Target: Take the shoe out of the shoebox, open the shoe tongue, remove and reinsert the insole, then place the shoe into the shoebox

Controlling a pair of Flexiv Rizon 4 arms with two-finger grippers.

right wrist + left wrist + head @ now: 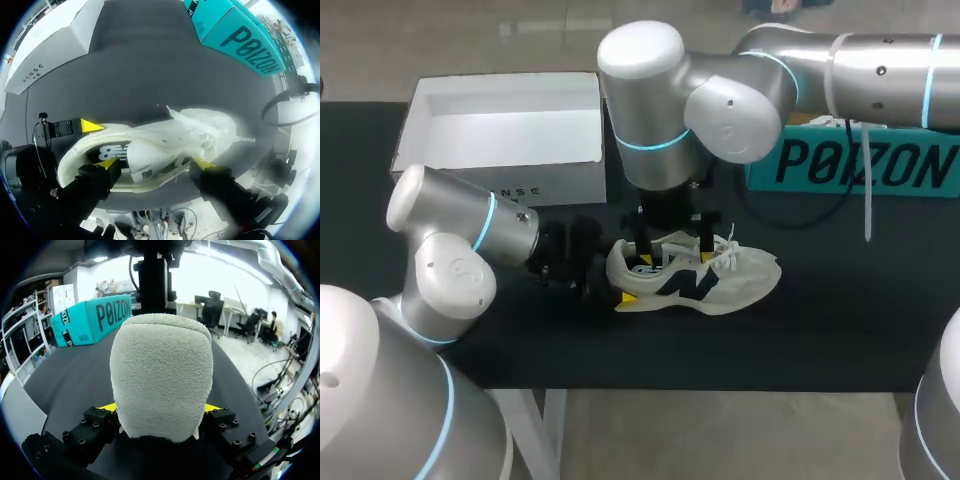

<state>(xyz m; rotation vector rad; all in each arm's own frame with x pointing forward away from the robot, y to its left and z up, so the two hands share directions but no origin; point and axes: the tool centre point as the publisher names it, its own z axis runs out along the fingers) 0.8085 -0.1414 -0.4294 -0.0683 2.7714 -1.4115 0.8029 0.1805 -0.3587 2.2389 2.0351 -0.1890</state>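
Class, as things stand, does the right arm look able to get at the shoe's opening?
Probably yes: the right gripper hangs directly over the shoe, nothing between them, and the left gripper clamps only its heel end.

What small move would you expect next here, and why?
Probably the right tool dips down into the shoe: the left tool clamps the heel steady, the shoe sits on the table outside the box, and the right tool hangs right above it.

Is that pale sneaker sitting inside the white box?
No, the cream suede sneaker lies on the black tabletop, outside the open white cardboard shoebox.
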